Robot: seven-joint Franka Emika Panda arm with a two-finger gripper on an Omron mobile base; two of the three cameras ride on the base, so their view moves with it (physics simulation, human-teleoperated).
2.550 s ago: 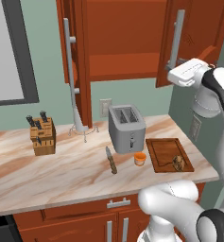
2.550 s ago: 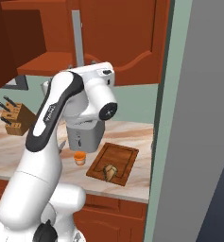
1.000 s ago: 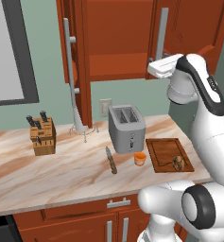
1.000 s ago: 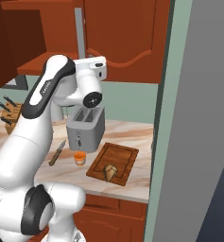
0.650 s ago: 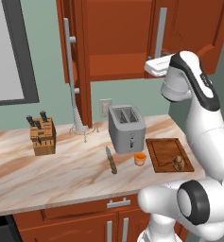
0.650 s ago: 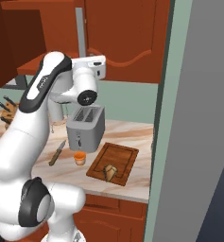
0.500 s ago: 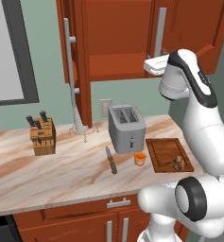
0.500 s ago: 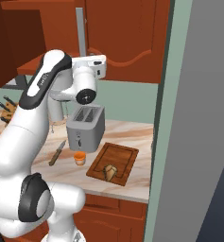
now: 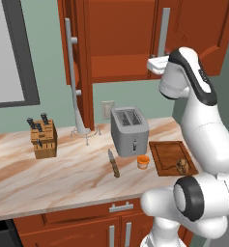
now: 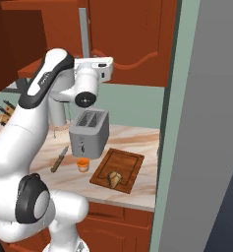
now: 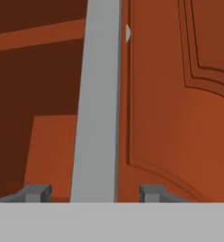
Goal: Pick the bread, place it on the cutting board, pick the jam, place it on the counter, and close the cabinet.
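Note:
My gripper is open, its two fingertips on either side of the silver bar handle of the cabinet's right door without touching it. In the left base view the gripper is up against the lower end of that handle, and the door is almost flush with the cabinet. The bread lies on the cutting board. The orange jam jar stands on the counter just left of the board, in front of the toaster.
The cabinet's left door stands open, edge-on above the counter. A silver toaster sits behind the jam, a knife lies to its left, and a knife block stands far left. A grey wall closes the right side.
The arm has swung left with the hand against the right cabinet door, and the door has turned from standing open to nearly shut. Bread, jam and board have not moved.

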